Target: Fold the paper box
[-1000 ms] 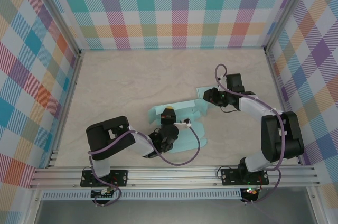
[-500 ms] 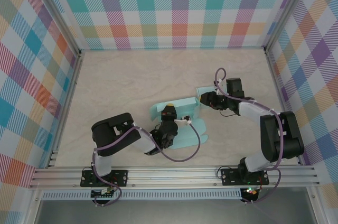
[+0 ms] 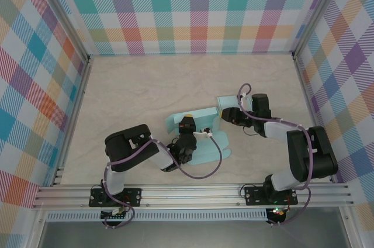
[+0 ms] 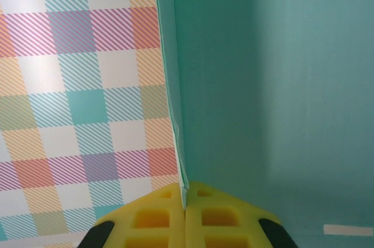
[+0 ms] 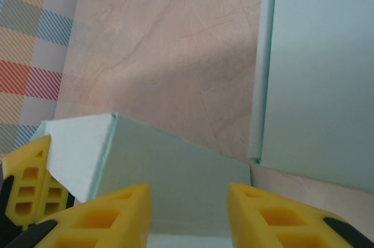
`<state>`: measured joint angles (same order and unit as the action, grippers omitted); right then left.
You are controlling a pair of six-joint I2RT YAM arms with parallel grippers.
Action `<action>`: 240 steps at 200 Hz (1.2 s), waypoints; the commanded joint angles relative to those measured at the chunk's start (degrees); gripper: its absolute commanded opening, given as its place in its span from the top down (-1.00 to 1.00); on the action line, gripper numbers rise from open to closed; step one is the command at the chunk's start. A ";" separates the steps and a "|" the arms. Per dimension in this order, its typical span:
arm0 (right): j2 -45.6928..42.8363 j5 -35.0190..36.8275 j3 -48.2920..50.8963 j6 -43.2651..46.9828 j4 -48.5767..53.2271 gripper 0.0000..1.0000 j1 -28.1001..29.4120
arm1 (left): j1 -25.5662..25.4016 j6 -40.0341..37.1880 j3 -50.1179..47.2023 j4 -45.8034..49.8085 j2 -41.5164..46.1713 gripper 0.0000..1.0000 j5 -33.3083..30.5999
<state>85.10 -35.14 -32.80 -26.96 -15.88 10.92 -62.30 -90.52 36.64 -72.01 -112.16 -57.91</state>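
Observation:
The light teal paper box [image 3: 214, 146] lies partly folded at the table's middle, one panel [image 3: 201, 116] raised. My left gripper [image 3: 187, 125] is shut on that panel's edge. In the left wrist view the yellow pads [image 4: 158, 216] pinch the thin upright sheet [image 4: 263, 84] at the left gripper [image 4: 186, 194]. My right gripper [image 3: 229, 114] sits at the box's right flap [image 3: 225, 103]. In the right wrist view the right gripper [image 5: 188, 204] is open, its fingers [image 5: 114, 210] apart over a teal flap [image 5: 175, 178]. Another panel [image 5: 321, 72] lies to the right.
Beige tabletop [image 3: 146, 84] surrounds the box, with checkered walls [image 3: 193, 8] at the back and sides. A purple cable [image 3: 201, 175] loops over the box's near edge. A second yellow fingertip [image 5: 26, 189] shows at the lower left of the right wrist view.
The right gripper has come closer to the near edge and leftward, onto the right flap. The left arm's elbow shifted right while its gripper kept hold of the raised panel.

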 commanded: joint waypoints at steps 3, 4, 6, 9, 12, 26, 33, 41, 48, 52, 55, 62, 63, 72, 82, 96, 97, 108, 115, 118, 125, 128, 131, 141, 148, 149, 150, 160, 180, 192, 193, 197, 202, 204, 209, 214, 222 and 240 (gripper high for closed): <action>-2.68 0.22 1.62 0.74 -2.29 0.20 0.26 | 0.38 -0.98 0.43 2.44 -1.94 0.96 1.57; -2.76 0.23 1.65 0.80 -2.26 0.21 0.30 | 0.36 -0.98 0.39 2.46 -1.97 0.96 1.52; -2.88 0.31 1.68 0.84 -2.23 0.20 0.32 | 0.41 -0.97 0.43 2.48 -1.96 0.96 1.49; -3.04 0.33 1.80 0.89 -2.11 0.21 0.33 | 0.43 -1.11 0.49 2.48 -2.06 0.96 1.51; -3.17 0.45 1.99 1.04 -2.04 0.21 0.33 | 0.41 -1.12 0.46 2.49 -2.06 0.96 1.55; -3.45 -0.05 2.57 1.27 -2.57 0.20 0.40 | 0.43 -1.39 0.67 2.44 -2.19 0.96 1.49; -3.37 -0.22 2.81 1.21 -3.10 0.20 0.54 | 0.43 -1.54 0.71 2.36 -2.19 0.96 1.59; -3.28 -0.27 2.84 1.40 -3.46 0.19 0.96 | 0.43 -1.59 0.78 2.40 -2.14 0.96 1.65; -3.02 -0.26 2.76 1.68 -3.72 0.18 1.41 | 0.43 -1.59 0.75 2.34 -2.17 0.96 1.58; -2.95 -0.20 2.78 1.86 -3.80 0.18 1.76 | 0.43 -1.59 0.78 2.36 -2.19 0.96 1.60; -2.87 -0.08 2.65 2.02 -3.74 0.17 2.00 | 0.43 -1.63 0.77 2.39 -2.19 0.96 1.58; -2.67 0.28 2.48 2.38 -3.72 0.15 2.61 | 0.43 -1.70 0.71 2.35 -2.27 0.95 1.57; -2.66 0.44 2.43 2.45 -3.72 0.14 2.70 | 0.43 -1.69 0.71 2.38 -2.27 0.95 1.57; -2.49 1.36 2.22 2.93 -3.54 0.11 3.40 | 0.43 -1.76 0.70 2.40 -2.36 0.96 1.49; -2.40 2.26 2.09 3.29 -3.53 0.08 4.03 | 0.43 -1.86 0.73 2.40 -2.45 0.96 1.52; -2.20 4.16 1.82 3.94 -3.33 0.07 4.95 | 0.43 -2.04 0.80 2.39 -2.44 0.96 1.49; -2.21 4.27 1.80 4.03 -3.31 0.07 5.01 | 0.43 -2.04 0.75 2.35 -2.44 0.96 1.48; -2.06 6.08 1.56 4.91 -3.23 0.07 5.81 | 0.43 -2.03 0.87 2.40 -2.45 0.96 1.67; -1.97 7.39 1.45 5.44 -3.42 0.06 6.40 | 0.43 -2.08 0.81 2.40 -2.41 0.96 1.68; -1.89 7.94 1.49 5.69 -3.57 0.06 6.59 | 0.43 -2.09 0.88 2.40 -2.44 0.96 1.76; -1.63 9.16 1.47 6.30 -4.12 0.06 7.29 | 0.43 -2.02 0.95 2.34 -2.49 0.96 1.86; -1.49 9.64 1.48 6.57 -4.39 0.06 7.53 | 0.43 -2.07 0.97 2.36 -2.53 0.96 1.84; -1.36 10.10 1.51 6.84 -4.78 0.05 7.68 | 0.43 -2.06 0.97 2.37 -2.57 0.96 1.97; -0.80 10.62 1.74 7.46 -5.91 0.06 8.14 | 0.43 -2.14 0.97 2.36 -2.71 0.95 1.97; -0.43 10.54 1.92 7.62 -6.84 0.06 8.35 | 0.43 -2.20 1.02 2.33 -2.79 0.95 2.06; -0.45 10.53 1.93 7.62 -6.95 0.06 8.34 | 0.43 -2.20 1.04 2.32 -2.80 0.95 2.03; -0.41 10.53 1.98 7.62 -7.14 0.06 8.33 | 0.38 -2.20 1.05 2.36 -2.80 0.95 2.02; -0.29 10.40 2.53 7.62 -8.28 0.06 8.33 | 0.43 -2.21 0.97 2.35 -2.77 0.95 1.88; -0.54 9.82 3.71 7.96 -9.17 0.06 8.42 | 0.43 -2.33 0.73 2.37 -2.45 0.95 1.79; -0.72 9.11 4.29 8.25 -9.31 0.06 8.37 | 0.43 -2.42 0.67 2.39 -2.10 0.95 1.78; -0.77 9.07 4.35 8.29 -9.33 0.06 8.40 | 0.43 -2.44 0.64 2.39 -2.10 0.96 1.76; -0.81 8.82 4.52 8.30 -9.39 0.07 8.42 | 0.43 -2.38 0.68 2.39 -1.97 0.95 1.77; -0.90 8.51 4.82 8.40 -9.48 0.07 8.42 | 0.38 -2.51 0.71 2.40 -1.86 0.95 1.76; -0.90 8.37 4.93 8.41 -9.47 0.07 8.42 | 0.42 -2.52 0.71 2.40 -1.84 0.95 1.75; -1.03 8.17 5.17 8.55 -9.53 0.07 8.46 | 0.43 -2.52 0.62 2.35 -1.75 0.95 1.76; -1.08 8.02 5.42 8.59 -9.53 0.07 8.50 | 0.51 -2.49 0.62 2.31 -1.66 0.95 1.75; -1.32 8.13 5.65 8.68 -9.55 0.06 8.50 | 0.52 -2.48 0.49 2.35 -1.66 0.95 1.69; -1.82 8.17 6.07 8.94 -9.54 0.06 8.46 | 0.60 -2.52 0.44 2.34 -1.68 0.95 1.58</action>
<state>83.57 -24.58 -28.32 -20.03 -25.32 18.15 -61.60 -91.44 37.30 -72.42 -113.19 -59.24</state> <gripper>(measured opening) 0.467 0.049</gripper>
